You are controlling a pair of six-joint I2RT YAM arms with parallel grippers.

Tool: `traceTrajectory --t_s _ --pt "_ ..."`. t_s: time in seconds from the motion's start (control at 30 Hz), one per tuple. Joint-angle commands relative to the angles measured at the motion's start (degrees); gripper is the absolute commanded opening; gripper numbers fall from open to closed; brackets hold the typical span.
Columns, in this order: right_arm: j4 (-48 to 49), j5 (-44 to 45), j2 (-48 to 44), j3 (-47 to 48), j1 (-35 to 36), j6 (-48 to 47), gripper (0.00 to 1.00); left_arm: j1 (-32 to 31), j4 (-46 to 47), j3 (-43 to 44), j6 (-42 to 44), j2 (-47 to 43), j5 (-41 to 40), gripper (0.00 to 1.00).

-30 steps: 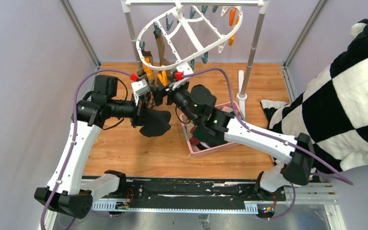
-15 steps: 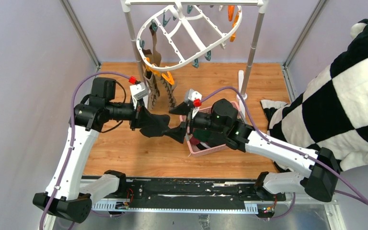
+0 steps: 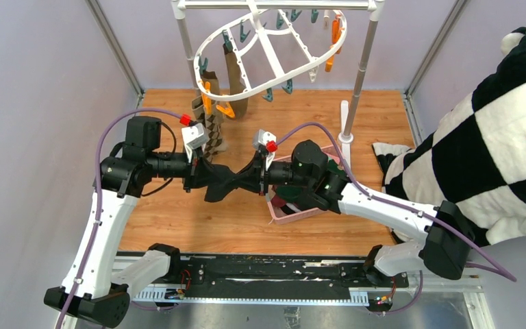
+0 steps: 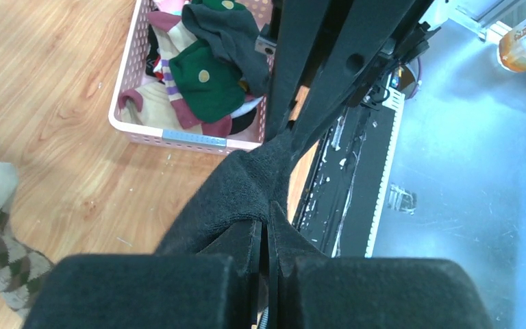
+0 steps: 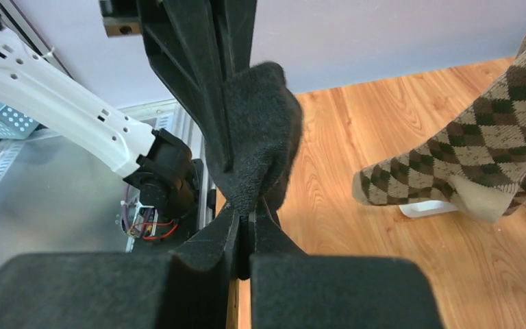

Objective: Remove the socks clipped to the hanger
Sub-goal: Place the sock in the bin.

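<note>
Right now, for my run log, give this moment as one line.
left gripper: shut on black sock | right gripper: shut on same sock | argyle socks: clipped to hanger

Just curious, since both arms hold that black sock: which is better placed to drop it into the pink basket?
Probably the right: the right gripper, shut on the black sock, sits beside the pink basket; the left gripper holds the other end, farther away.

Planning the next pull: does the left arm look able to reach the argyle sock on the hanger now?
Probably not: the left end effector is shut on the black sock, shared with the right end effector. Otherwise the argyle sock hangs close, unblocked.
</note>
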Motion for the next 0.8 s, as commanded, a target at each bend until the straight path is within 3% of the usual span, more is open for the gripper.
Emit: traceTrajectory --t_s 0.0,0.07,0.1,0.13,0.4,0.5,0.63,0.77 --pt "1.7 2.0 -3.7 -0.2 -0.4 1.6 0.0 -0.4 -0.1 -1.2 0.8 -0.6 -1.0 0.07" --pt "-2.3 3.9 -4.6 0.1 -1.2 2.5 0.0 -0.4 -0.1 -0.7 0.4 -0.6 -3.2 0.58" --pt "-4.3 4.2 -5.0 -0.1 -2.0 3.7 0.0 -0.4 -0.1 -0.4 0.4 -0.9 -4.6 0.9" --pt "-6.1 4.2 -5.6 -0.4 -3.3 5.0 0.0 -0.4 -0.1 -0.1 0.6 -1.3 -6.0 0.98" --pt "-25.8 10.4 -9.3 -9.3 -14.2 10.2 0.0 0.0 -0.1 -0.9 -0.4 -2.5 -16.5 1.0" --pt "-35.8 19.7 -8.6 -11.2 -15.5 8.0 0.0 2.6 -0.1 -2.7 -0.7 -2.1 -17.1 1.0" --pt "-42.0 32.4 -6.8 -11.8 -16.1 6.5 0.01 7.5 -0.1 -3.6 -0.9 -1.6 -13.6 1.0" --pt "-49.7 45.0 -4.9 -6.3 -16.0 5.3 0.15 10.8 -0.1 -2.7 -1.4 -1.1 -11.3 1.0"
